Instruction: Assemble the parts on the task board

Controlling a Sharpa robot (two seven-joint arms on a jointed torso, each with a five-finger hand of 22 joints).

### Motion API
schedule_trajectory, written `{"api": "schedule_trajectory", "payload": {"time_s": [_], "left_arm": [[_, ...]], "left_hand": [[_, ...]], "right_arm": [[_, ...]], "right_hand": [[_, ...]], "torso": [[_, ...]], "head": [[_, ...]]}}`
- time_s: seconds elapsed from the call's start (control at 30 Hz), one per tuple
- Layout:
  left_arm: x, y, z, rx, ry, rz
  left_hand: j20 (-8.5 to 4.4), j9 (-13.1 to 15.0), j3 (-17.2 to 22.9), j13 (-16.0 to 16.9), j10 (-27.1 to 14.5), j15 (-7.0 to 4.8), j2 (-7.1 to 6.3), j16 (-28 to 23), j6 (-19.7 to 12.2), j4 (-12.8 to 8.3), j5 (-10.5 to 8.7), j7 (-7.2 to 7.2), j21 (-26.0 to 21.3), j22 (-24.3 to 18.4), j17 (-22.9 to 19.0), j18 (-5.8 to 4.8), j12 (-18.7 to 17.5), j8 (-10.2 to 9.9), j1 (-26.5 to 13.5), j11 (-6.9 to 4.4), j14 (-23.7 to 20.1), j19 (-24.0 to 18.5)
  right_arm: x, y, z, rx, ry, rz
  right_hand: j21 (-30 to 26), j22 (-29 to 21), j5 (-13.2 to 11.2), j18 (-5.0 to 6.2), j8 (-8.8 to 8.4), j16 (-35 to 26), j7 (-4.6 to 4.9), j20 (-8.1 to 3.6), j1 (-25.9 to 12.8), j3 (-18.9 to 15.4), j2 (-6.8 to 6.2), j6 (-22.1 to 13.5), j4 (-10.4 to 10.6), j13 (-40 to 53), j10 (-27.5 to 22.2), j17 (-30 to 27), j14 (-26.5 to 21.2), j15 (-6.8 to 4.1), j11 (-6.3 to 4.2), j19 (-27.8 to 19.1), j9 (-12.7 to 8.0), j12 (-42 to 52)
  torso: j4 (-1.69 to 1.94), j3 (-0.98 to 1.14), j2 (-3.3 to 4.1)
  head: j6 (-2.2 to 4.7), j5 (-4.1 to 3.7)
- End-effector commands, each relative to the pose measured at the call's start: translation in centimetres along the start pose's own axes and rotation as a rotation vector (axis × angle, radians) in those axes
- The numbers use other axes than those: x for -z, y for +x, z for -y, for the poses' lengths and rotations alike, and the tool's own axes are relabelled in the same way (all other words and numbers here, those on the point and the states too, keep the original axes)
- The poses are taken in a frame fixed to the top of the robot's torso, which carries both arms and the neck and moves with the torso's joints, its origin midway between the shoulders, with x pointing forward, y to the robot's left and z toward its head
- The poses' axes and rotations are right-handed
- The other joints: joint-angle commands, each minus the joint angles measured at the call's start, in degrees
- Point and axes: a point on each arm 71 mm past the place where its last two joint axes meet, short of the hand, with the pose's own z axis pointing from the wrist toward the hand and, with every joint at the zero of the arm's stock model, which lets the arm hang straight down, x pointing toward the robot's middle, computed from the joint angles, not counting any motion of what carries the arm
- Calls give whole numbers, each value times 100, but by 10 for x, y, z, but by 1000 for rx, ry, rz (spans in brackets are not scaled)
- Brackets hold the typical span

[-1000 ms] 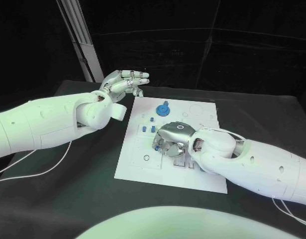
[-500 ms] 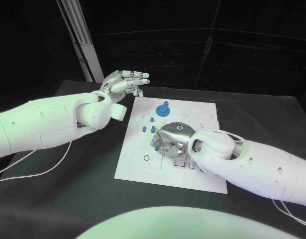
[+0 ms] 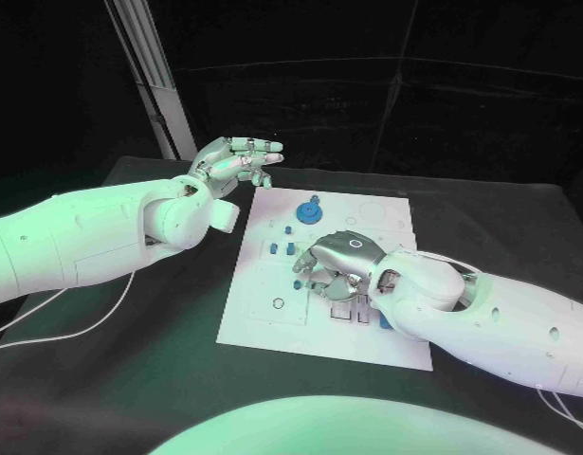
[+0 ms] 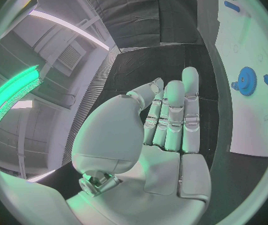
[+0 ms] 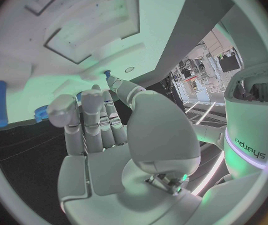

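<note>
Black counter (image 3: 127,360) under green light: the right hand (image 3: 335,265) curls over the white task board (image 3: 271,313), having just let go of a small blue part (image 5: 108,75), which stands on the board; the left hand (image 3: 237,159) waits beside, fingers together, empty.

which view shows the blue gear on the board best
The head view: the blue gear sits whole and unblocked on the far part of the task board, beyond the right hand. The left wrist view shows it small and warped near the rim. In the right wrist view I cannot pick it out.
</note>
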Motion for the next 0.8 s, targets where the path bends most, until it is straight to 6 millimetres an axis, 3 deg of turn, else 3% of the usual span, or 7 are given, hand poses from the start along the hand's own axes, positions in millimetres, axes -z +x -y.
{"api": "schedule_trajectory", "payload": {"time_s": [0.03, 0.1, 0.3, 0.43, 0.53, 0.8], "left_arm": [[0, 0, 1, 9, 0, -13], [0, 0, 1, 9, -1, -12], [0, 0, 1, 12, -2, -16], [0, 0, 1, 12, -2, -17], [0, 0, 1, 12, -2, -17], [0, 0, 1, 12, -3, -19]], "left_hand": [[-2, -3, -20, -6, -25, -4, 33, -30, -30, -18, 3, 8, -22, -8, -9, 82, 19, 17, -4, 2, -33, -41], [-2, -3, -20, -6, -25, -4, 33, -30, -30, -18, 3, 8, -22, -8, -9, 82, 19, 17, -4, 2, -33, -41], [-2, -3, -20, -6, -25, -4, 33, -30, -30, -18, 3, 8, -22, -8, -9, 82, 19, 17, -4, 2, -33, -41], [-2, -3, -20, -6, -25, -4, 33, -30, -30, -18, 3, 8, -22, -8, -9, 82, 19, 17, -4, 2, -33, -41], [-2, -3, -20, -8, -37, -3, 34, -35, -32, -20, 4, 8, -24, -9, -20, 82, 21, 20, -3, 4, -39, -42], [-2, -3, -20, -8, -37, -3, 34, -35, -32, -20, 4, 8, -24, -9, -20, 82, 21, 20, -3, 4, -39, -42]], "right_arm": [[9, -8, 3, -20, 17, 61], [18, -10, 9, -36, 53, 48], [38, -33, 43, -67, 198, 48], [46, -43, 58, -67, 238, 60], [51, -49, 69, -62, 266, 62], [57, -48, 82, -55, 290, 4]], "right_hand": [[6, 11, 35, 9, 28, -2, 2, -10, 22, -25, 49, 77, 21, 8, 15, -10, -14, -3, -17, -17, 12, 32], [12, 21, 21, 7, 40, 3, -1, -11, 14, -36, 44, 115, 33, 8, 25, -8, -13, -4, -19, -11, 18, 48], [-38, -60, -142, 20, 6, -76, -60, -6, -156, -315, -142, 121, 141, -17, -135, -137, -42, -10, -35, -52, 7, 34], [-40, -57, -158, 18, -17, -61, -68, -7, -103, -383, -163, 84, 119, -13, -160, -123, -33, -13, -43, -48, -2, 51], [-59, -86, -153, 21, -25, -86, -66, -7, -76, -488, -190, 50, 115, -14, -216, -166, -38, -13, -40, -60, -6, 57], [-131, -192, -143, 39, -25, -160, -86, 1, 29, -777, -161, 3, 124, -13, -454, -279, -54, 4, -27, -110, -7, 47]], "torso": [[-26, 3, -12], [-22, 2, -6], [-54, -3, -26], [-62, 5, -26], [-54, -2, -23], [-37, -4, -16]], "head": [[35, -35], [61, -60], [132, -142], [158, -166], [182, -198], [196, -246]]}}
